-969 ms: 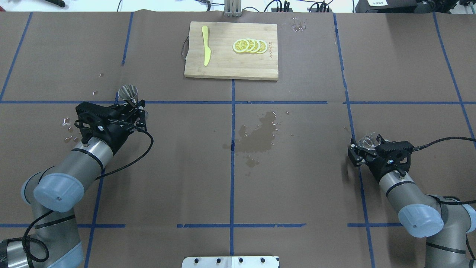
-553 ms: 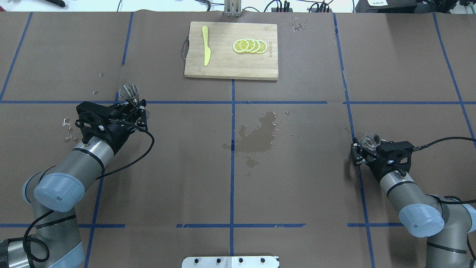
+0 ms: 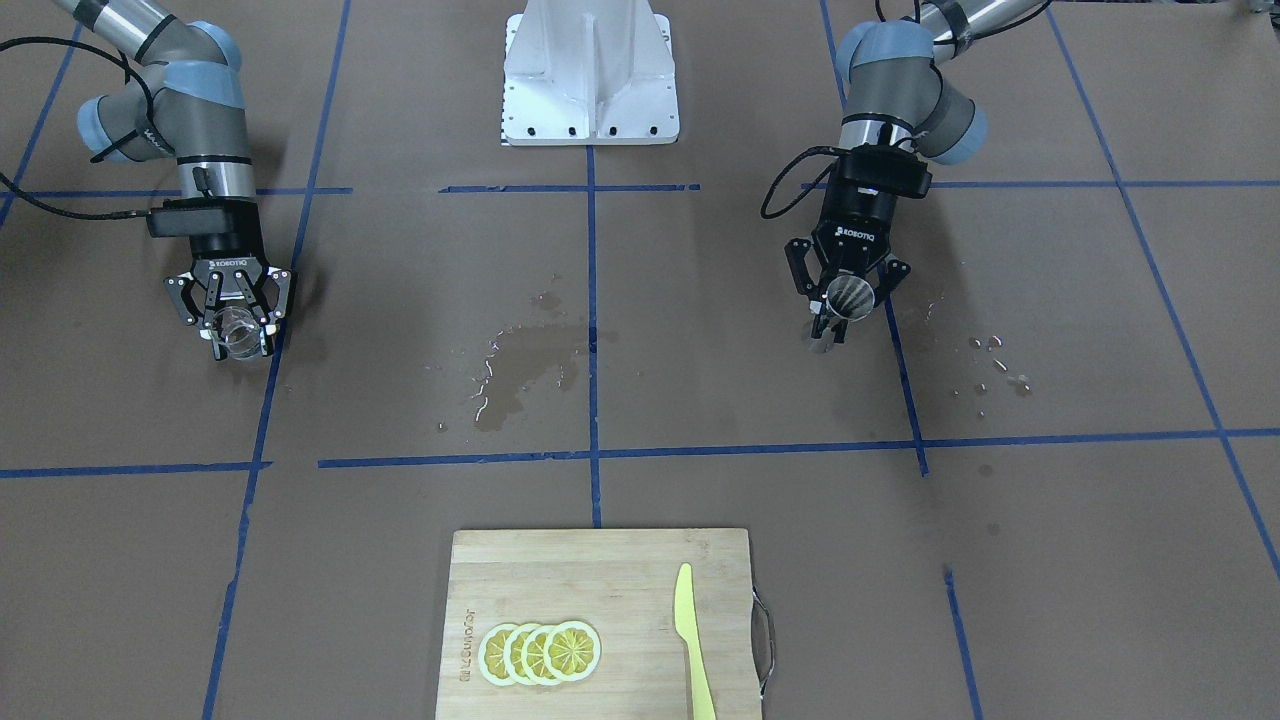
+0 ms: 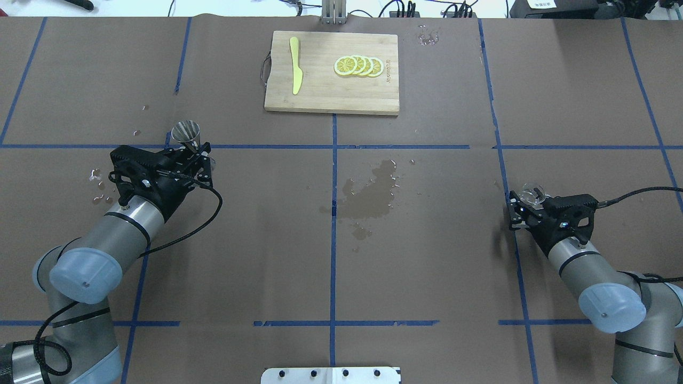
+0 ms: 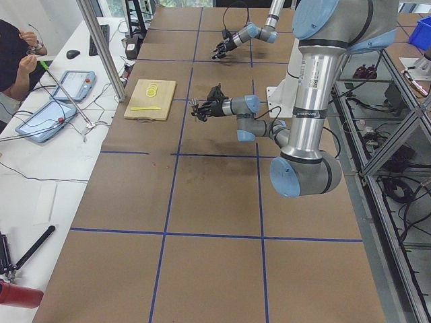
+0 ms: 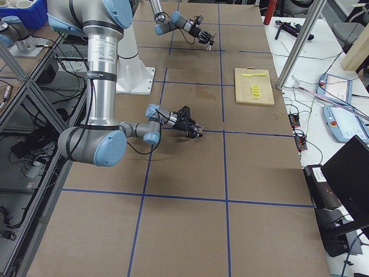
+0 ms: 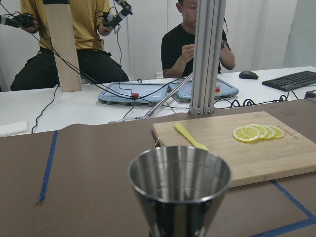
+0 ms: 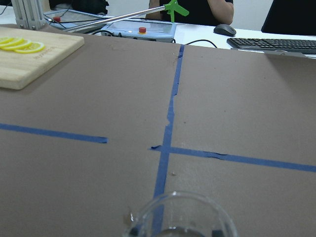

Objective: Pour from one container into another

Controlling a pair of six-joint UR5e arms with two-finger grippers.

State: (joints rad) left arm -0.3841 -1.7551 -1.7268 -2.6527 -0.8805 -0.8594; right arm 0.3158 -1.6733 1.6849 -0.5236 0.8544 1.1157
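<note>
On L gripper (image 3: 845, 308) (jigger (image 3: 849, 294)), R gripper (image 3: 240, 344) (cup (image 3: 236, 328)): ROBOTIQ.

Overhead view: jigger at middle left, cup at middle right, board at top centre.

The small silvery steel hourglass-shaped jigger (image 4: 185, 132) sits between the fingers of the left gripper (image 4: 203, 156) at middle left. It is well apart from the small clear cylindrical glass cup (image 4: 532, 194), which sits in the right gripper (image 4: 516, 214) at middle right. Whether the cup touches the brown paper-covered table (image 4: 427, 277) is hard to tell. Between them, at the frame's centre, lies a dark wet patch (image 4: 371, 194). At top centre lies a pale wooden cutting board (image 4: 325, 93), with a yellow plastic knife (image 4: 295, 66) on its left part and overlapping yellow lemon slices (image 4: 358, 65) on its right. Small clear droplets (image 4: 97, 186) lie just left of the left gripper.
</note>
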